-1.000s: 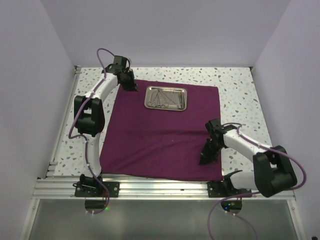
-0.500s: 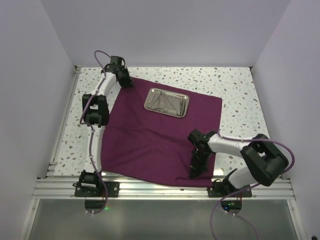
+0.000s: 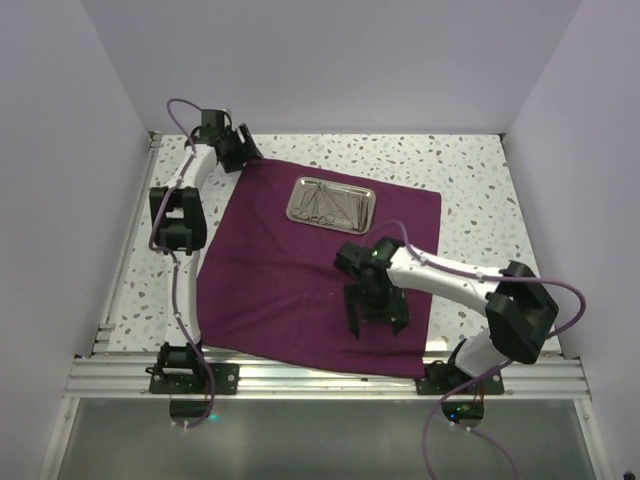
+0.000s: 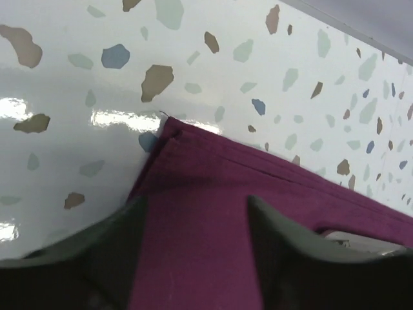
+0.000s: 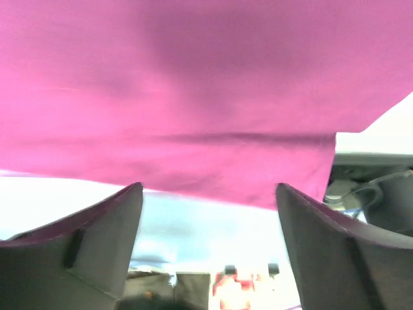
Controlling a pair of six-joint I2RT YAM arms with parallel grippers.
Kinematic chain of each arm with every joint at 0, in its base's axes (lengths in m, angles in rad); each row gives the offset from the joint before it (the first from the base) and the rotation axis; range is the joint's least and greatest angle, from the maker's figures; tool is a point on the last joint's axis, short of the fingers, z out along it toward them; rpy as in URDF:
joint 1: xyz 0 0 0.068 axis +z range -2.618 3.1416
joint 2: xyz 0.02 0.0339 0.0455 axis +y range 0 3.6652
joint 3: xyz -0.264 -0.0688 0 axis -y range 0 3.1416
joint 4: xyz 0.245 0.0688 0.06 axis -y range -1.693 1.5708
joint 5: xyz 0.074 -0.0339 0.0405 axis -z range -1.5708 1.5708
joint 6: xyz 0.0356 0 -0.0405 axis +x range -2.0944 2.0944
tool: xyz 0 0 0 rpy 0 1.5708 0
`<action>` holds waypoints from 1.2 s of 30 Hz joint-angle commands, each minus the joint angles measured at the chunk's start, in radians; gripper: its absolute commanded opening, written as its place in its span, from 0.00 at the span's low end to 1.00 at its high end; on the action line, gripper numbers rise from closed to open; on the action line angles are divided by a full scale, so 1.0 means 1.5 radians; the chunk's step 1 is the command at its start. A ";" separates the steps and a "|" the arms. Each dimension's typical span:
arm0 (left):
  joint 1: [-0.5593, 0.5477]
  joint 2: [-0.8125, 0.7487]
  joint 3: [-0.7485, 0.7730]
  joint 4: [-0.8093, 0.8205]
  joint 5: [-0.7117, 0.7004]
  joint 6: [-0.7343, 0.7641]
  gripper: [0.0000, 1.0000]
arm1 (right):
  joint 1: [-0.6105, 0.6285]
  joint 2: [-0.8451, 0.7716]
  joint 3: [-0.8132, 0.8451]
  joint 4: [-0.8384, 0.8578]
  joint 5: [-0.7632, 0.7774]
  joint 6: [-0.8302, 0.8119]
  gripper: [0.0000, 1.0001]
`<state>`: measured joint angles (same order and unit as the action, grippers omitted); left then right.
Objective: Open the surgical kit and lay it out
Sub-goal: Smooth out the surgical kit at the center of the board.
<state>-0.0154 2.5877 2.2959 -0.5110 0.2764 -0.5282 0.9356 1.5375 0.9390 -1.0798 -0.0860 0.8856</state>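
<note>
- The speckled table (image 3: 470,170) carries the whole kit, with pale walls on three sides and an aluminium rail (image 3: 320,378) along its near edge.
- The maroon cloth wrap (image 3: 280,270) lies opened out across the table's middle, slightly skewed, with its near edge close to the rail. Unwrapping looks done, so the work appears to be at the laying-out stage.
- The right gripper (image 3: 373,322) hovers over the near-right part of the cloth, its fingers wide apart and holding nothing.
- The left gripper (image 3: 245,155) sits by the table's far-left corner. Its fingers are apart, and the cloth's far-left corner lies loose beneath them, not pinched.
- The steel tray (image 3: 370,204) rests on the cloth, midway along the table's far edge.
- The thin silver instruments (image 3: 325,205) lie bunched inside the tray. The next move likely calls for an arm to reach in and lift them out singly onto the cloth. Flat, overlapping steel may resist a clean pinch, and nothing else blocks the way.
</note>
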 commanded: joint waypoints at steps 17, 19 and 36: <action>0.029 -0.270 -0.284 0.012 -0.013 0.072 0.87 | -0.502 0.234 0.519 0.044 0.145 -0.155 0.89; 0.030 -0.255 -0.272 0.010 -0.015 0.082 0.87 | -0.524 0.308 0.596 0.030 0.165 -0.161 0.87; 0.043 -0.090 -0.139 -0.020 0.002 0.097 0.86 | -0.614 0.558 0.775 0.001 0.260 -0.159 0.86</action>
<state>0.0296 2.4241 2.0521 -0.5278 0.2649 -0.4091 0.0158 2.3444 2.0644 -1.0679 0.2676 0.6601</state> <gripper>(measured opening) 0.864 0.866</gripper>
